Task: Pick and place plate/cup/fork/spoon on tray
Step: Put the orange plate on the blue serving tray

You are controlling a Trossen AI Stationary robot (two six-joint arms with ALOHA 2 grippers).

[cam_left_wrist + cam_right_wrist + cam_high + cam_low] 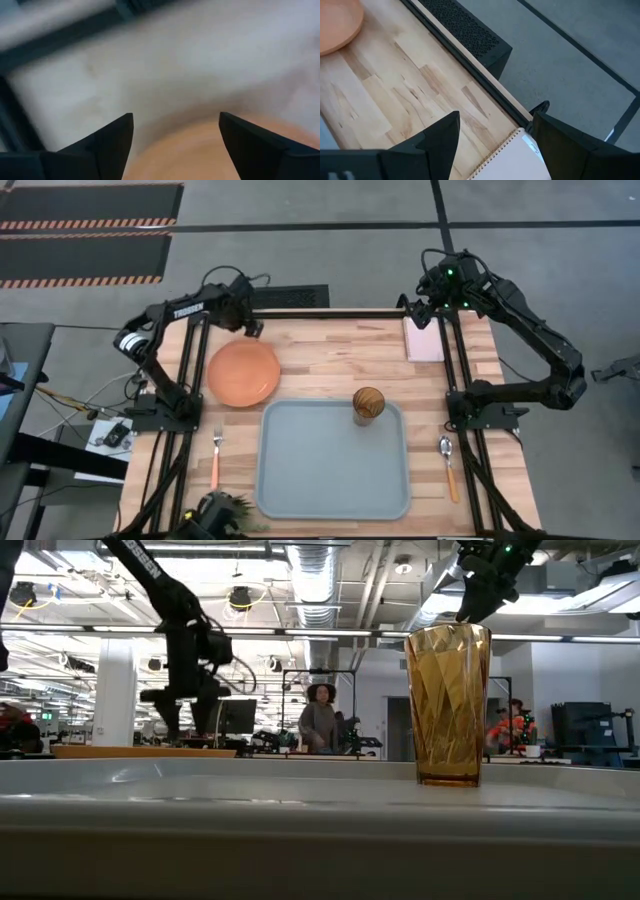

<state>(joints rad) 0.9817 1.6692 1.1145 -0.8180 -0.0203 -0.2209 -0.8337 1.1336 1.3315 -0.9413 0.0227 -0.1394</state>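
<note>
While the cup [368,405] already stands upright inside the tray [300,480], near its far right corner, three items remain on the bare table.

- Plate [243,373] — beside the tray's far left corner, apart from it. Left gripper [251,328] hovers at the plate's far rim, fingers [112,142] spread, nothing held. Risk: a thin, flat rim gives little to bite on; a pinch closing too high may slide off, or push the plate toward the tray's edge.
- Fork [215,452] — left of the tray. Low and flat, so likely to slip from a grasp.
- Spoon [448,465] — right of the tray; same hazard.
- Right gripper [418,310] — open, empty, waiting over the pink pad [424,340].
</note>
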